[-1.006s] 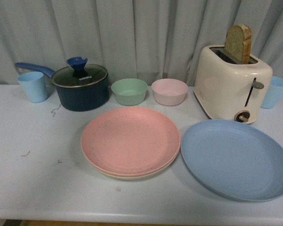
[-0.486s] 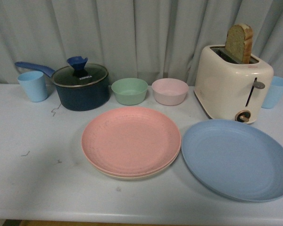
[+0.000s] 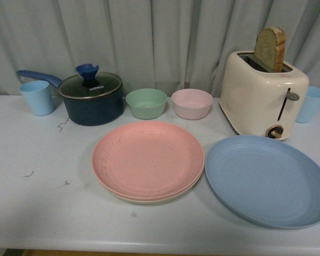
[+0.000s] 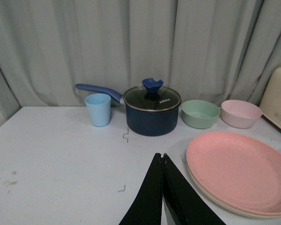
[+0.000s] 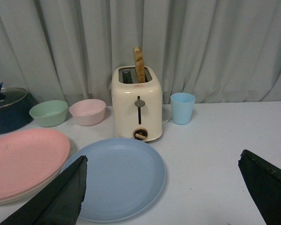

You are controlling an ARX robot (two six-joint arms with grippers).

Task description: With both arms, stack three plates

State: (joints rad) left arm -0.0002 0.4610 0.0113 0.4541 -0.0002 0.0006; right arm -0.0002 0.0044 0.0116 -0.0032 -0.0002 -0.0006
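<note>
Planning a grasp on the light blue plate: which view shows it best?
The front view: the light blue plate sits almost whole, its right rim at the frame edge. In the right wrist view a gripper finger covers part. The left wrist view misses it.

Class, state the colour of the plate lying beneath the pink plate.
Cream-beige. The round shallow cream-beige plate shows best in the left wrist view.

The pink plate (image 3: pixel 148 159) and light blue plate (image 3: pixel 266 180) look matt and faintly speckled (plastic-like, not glazed). The toaster (image 3: pixel 258 98) is smooth and glossy, the pot (image 3: pixel 93 109) shiny under a metal-rimmed glass lid (image 3: pixel 90 86). The curtain (image 3: pixel 165 42) is soft cloth.
</note>
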